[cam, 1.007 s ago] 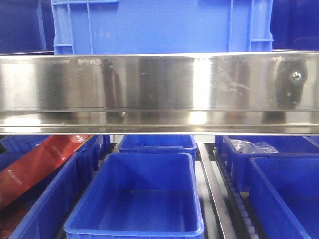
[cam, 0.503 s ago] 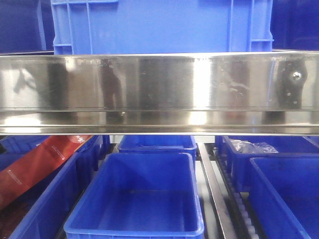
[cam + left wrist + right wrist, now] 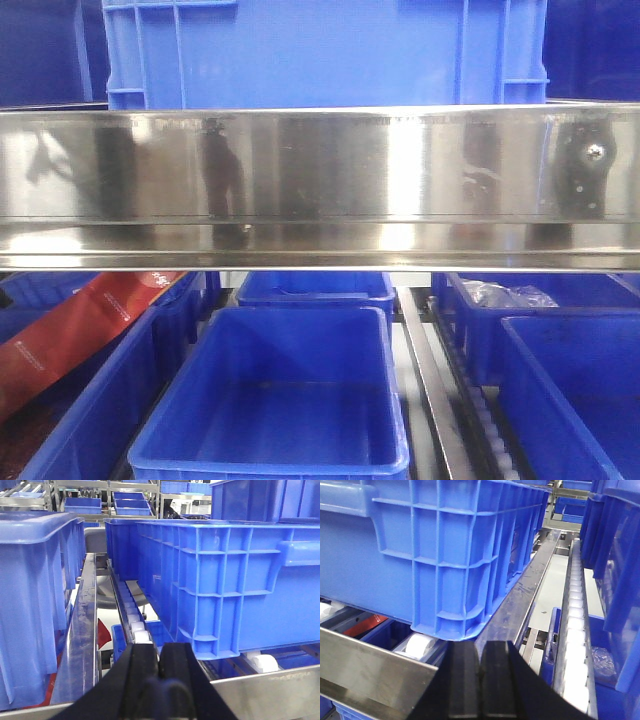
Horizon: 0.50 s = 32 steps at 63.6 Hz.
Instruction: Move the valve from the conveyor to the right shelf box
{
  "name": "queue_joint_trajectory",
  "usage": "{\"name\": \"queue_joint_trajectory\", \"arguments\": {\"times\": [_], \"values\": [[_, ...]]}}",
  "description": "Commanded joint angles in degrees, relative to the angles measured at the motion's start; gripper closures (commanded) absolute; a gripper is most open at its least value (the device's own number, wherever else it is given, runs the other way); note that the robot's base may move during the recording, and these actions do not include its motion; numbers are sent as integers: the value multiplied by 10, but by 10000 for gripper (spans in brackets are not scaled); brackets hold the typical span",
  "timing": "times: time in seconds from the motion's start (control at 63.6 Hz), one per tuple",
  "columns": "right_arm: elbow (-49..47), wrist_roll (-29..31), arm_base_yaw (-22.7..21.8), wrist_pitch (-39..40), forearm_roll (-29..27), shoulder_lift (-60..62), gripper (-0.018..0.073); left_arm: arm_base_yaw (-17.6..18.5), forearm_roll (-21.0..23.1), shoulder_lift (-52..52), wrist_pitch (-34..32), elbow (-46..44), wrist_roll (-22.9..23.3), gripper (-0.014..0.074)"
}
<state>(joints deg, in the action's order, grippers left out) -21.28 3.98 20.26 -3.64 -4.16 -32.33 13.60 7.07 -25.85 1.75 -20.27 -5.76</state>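
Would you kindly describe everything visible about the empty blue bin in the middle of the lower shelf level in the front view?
The blue plastic bin is a rectangular open-topped tote with a rolled rim and smooth, slightly glossy walls that taper toward a flat floor. It looks empty. It sits level beneath the stainless steel shelf rail, in line with a smaller blue bin behind it. A bin holding a red package flanks it on the image left, and a metal divider rail runs along its image-right side.

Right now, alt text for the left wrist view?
The shut left gripper sits at bottom centre, holding nothing, facing a shelf rack. A large blue crate rests on white rollers to the right, another blue bin stands to the left, and a steel rail runs between them.
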Motion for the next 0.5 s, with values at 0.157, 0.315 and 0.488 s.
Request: {"name": "queue_joint_trajectory", "arguments": {"times": [0.157,0.315,0.488], "values": [[1,0,-3,12,5,3,715,-29,-2,33,6,3,4,707],[1,0,-3,12,5,3,715,-100,-44,110,27,35,4,707],[1,0,-3,12,5,3,715,-153,-44,211,29,110,4,707]]}}
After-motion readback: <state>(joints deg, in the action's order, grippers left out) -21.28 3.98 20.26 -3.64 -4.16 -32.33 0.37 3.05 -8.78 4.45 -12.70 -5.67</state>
